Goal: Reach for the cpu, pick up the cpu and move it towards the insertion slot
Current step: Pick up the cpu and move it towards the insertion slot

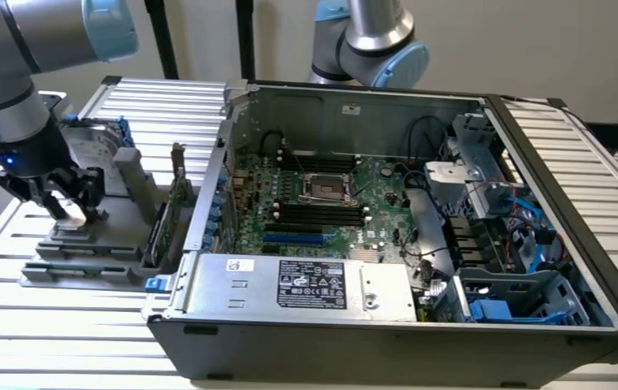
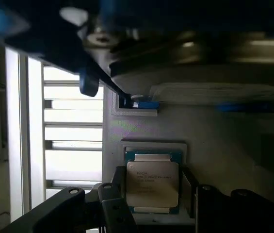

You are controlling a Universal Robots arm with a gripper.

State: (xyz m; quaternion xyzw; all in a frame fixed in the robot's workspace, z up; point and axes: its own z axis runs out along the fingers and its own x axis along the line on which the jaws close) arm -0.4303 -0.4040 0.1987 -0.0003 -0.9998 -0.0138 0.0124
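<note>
The cpu (image 2: pixel 152 180), a small square chip with a silver-grey metal face on a green board, lies flat in a recess of a grey fixture (image 1: pixel 81 262). My gripper (image 2: pixel 153 196) is down over it, one dark finger against each of two opposite edges, shut on the chip where it sits. At the exterior view's left, the gripper (image 1: pixel 71 213) reaches down onto that fixture, outside the computer case. The insertion slot (image 1: pixel 325 188), a square socket with a silvery frame and dark centre, sits on the motherboard inside the open case, to the exterior view's right of the gripper.
The open case's wall (image 1: pixel 214 179) stands between the fixture and the motherboard. A silver hard drive with blue bracket (image 1: pixel 94 140) and upright cards (image 1: pixel 168 213) stand on the fixture near the gripper. A second arm (image 1: pixel 369 41) rises behind the case. A power supply (image 1: pixel 298 286) fills the front.
</note>
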